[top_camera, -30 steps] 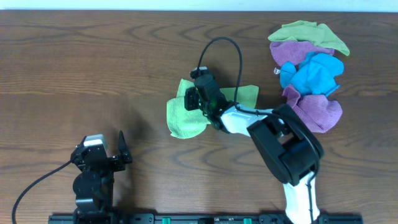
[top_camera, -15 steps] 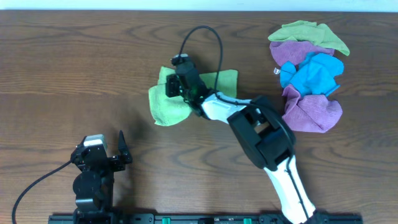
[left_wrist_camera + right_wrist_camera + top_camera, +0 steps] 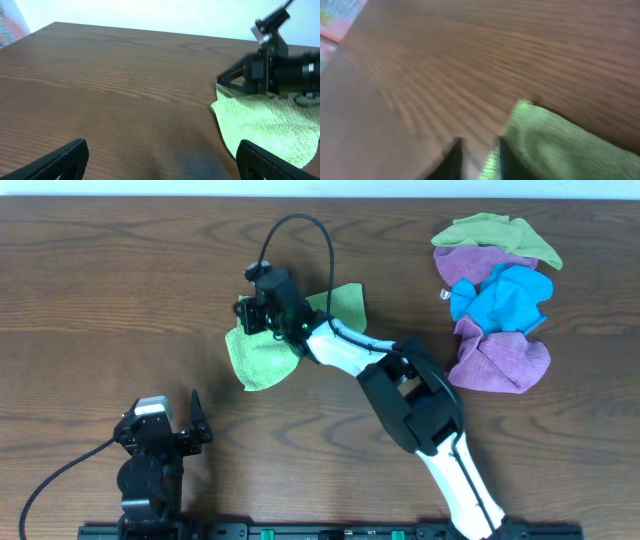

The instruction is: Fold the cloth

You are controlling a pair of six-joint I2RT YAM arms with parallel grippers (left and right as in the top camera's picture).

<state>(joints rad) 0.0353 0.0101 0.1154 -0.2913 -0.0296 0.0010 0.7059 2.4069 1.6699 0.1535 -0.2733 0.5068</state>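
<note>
Where right gripper [image 3: 246, 316] overlaps, cloth [image 3: 258, 358] partly hidden

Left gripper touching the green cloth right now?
No, in the overhead view the left gripper sits open near the front edge, with bare table between it and the cloth.

Lime-green all over on the cloth [image 3: 262, 355], plain and fuzzy with no print, and the table [image 3: 110, 290] beneath it is dark brown, streaked with long lines of wood grain. Across the cloth reaches the right arm [image 3: 345, 355], glossy white shell with black joints. Well to the right of the cloth there's a heap of colour: a yellow-green cloth [image 3: 495, 232] on top, purple cloths [image 3: 500, 360] below, and a bright blue cloth [image 3: 500, 302] in between.
</note>
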